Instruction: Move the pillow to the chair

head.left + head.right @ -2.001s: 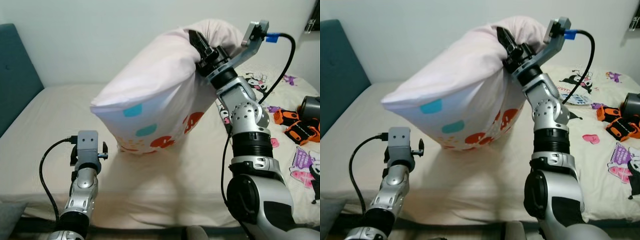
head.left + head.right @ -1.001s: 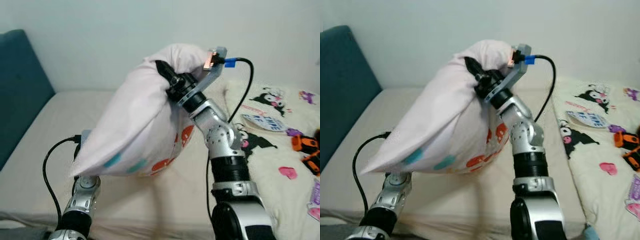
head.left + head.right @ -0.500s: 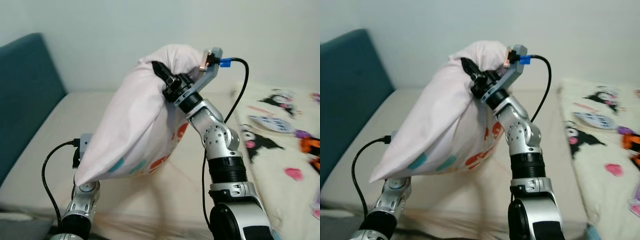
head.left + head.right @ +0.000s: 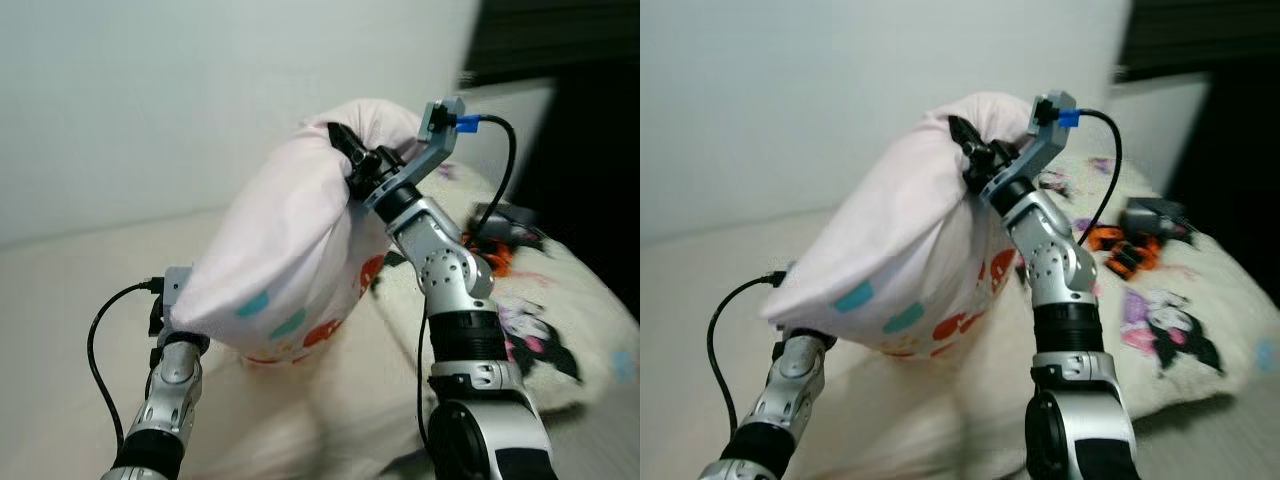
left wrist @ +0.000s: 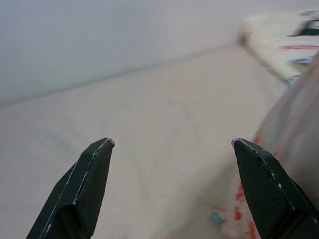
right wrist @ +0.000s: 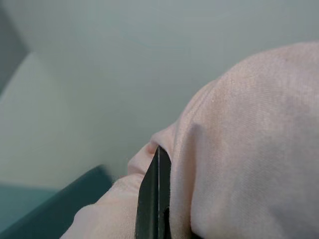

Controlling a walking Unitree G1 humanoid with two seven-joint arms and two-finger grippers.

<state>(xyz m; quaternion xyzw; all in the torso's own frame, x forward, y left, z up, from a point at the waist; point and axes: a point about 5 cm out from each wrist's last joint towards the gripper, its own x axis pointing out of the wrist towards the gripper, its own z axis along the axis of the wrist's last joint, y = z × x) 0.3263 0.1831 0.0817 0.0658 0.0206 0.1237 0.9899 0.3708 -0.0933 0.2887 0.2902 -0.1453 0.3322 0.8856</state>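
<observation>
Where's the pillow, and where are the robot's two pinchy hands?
pillow (image 4: 285,255), left eye view, middle of its pink side.
right gripper (image 4: 348,158), left eye view, black fingers clamped on the pillow's top.
left gripper (image 5: 169,144), left wrist view, gap between its open fingertips.

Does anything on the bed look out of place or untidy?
Yes. Orange and black toys lie scattered on the cartoon blanket, which is odd on a bed. The pillow hangs in the air from the right gripper, as the task needs.

pillow (image 4: 290,250) of soft matt pale pink cloth with printed spots; right arm (image 4: 455,285) glossy silver metal; fingers (image 5: 84,186) matt black, finely textured.
</observation>
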